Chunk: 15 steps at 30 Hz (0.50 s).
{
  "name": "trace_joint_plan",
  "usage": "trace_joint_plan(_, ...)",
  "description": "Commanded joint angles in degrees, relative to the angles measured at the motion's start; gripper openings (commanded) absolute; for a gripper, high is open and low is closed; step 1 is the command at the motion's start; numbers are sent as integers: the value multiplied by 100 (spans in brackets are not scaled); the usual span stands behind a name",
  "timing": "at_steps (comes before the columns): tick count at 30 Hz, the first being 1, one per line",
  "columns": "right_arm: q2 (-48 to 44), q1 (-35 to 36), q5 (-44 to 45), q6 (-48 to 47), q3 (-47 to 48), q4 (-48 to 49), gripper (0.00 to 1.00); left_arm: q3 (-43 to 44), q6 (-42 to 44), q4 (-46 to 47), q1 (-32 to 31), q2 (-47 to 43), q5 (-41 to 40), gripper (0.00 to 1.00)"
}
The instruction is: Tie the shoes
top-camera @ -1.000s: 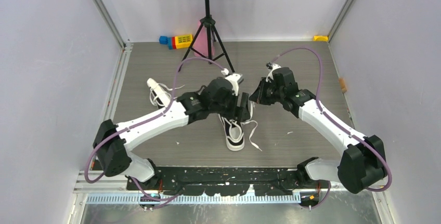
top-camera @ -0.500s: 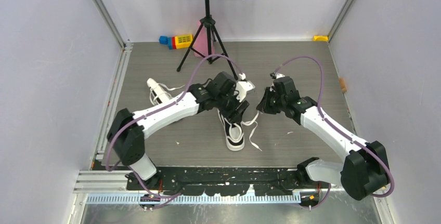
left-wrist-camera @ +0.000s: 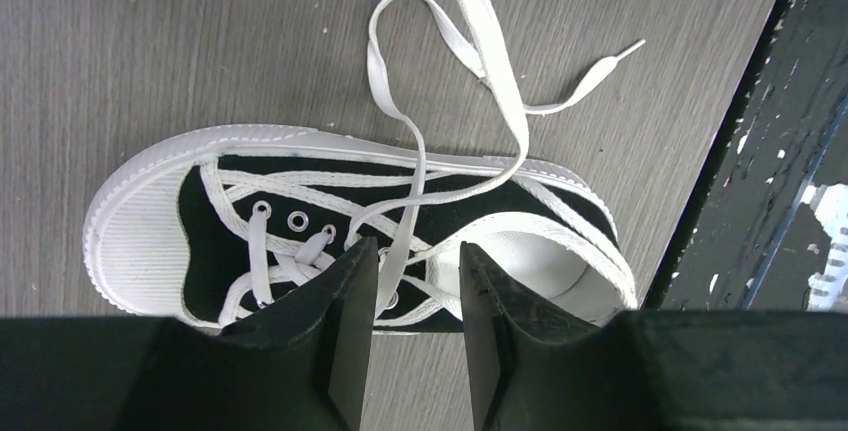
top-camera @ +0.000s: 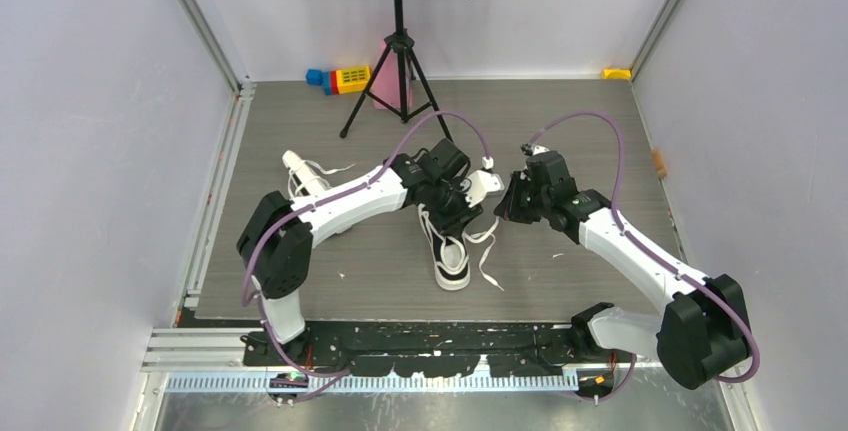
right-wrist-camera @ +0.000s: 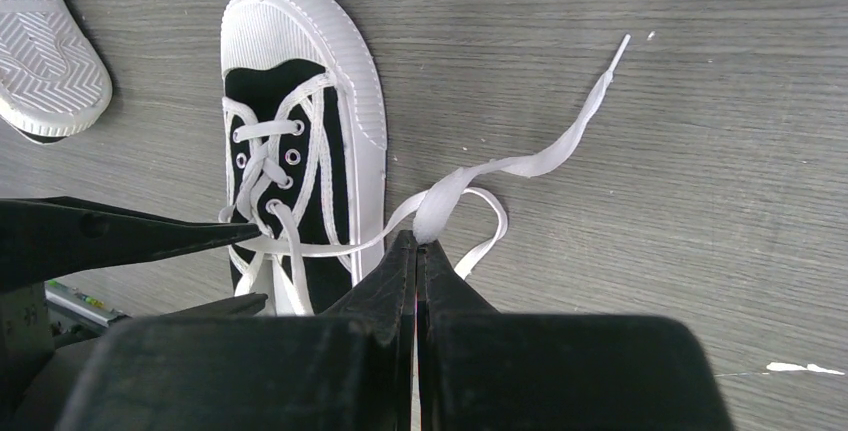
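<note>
Overhead and wrist close-ups (all downward) share one sneaker (top-camera: pixel 452 259).

**Grey table and what lies on it**

The grey wood-grain table (top-camera: pixel 560 121) carries one shoe (top-camera: pixel 452 256) upright near its middle, heel toward the near edge. Its loose lace (top-camera: pixel 488 256) trails over the boards to the right. A second shoe (top-camera: pixel 303 176) lies tipped over further left, sole showing. A black tripod (top-camera: pixel 400 81) stands at the far side, with coloured blocks (top-camera: pixel 340 78) just left of it and a yellow piece (top-camera: pixel 617 74) in the far right corner.
</note>
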Motion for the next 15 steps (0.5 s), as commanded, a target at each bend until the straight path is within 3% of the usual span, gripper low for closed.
trace_joint_plan(1, -166, -17, -1, 47, 26, 108, 0, 249, 324, -262, -12, 110, -41, 38)
trace_joint_plan(10, -114, -17, -32, 57, 124, 84, 0, 354, 386, -440, -12, 349, -377, 33)
trace_joint_plan(15, -132, -17, -163, 27, 144, 96, 0, 187, 292, -143, 24, 226, -502, 6)
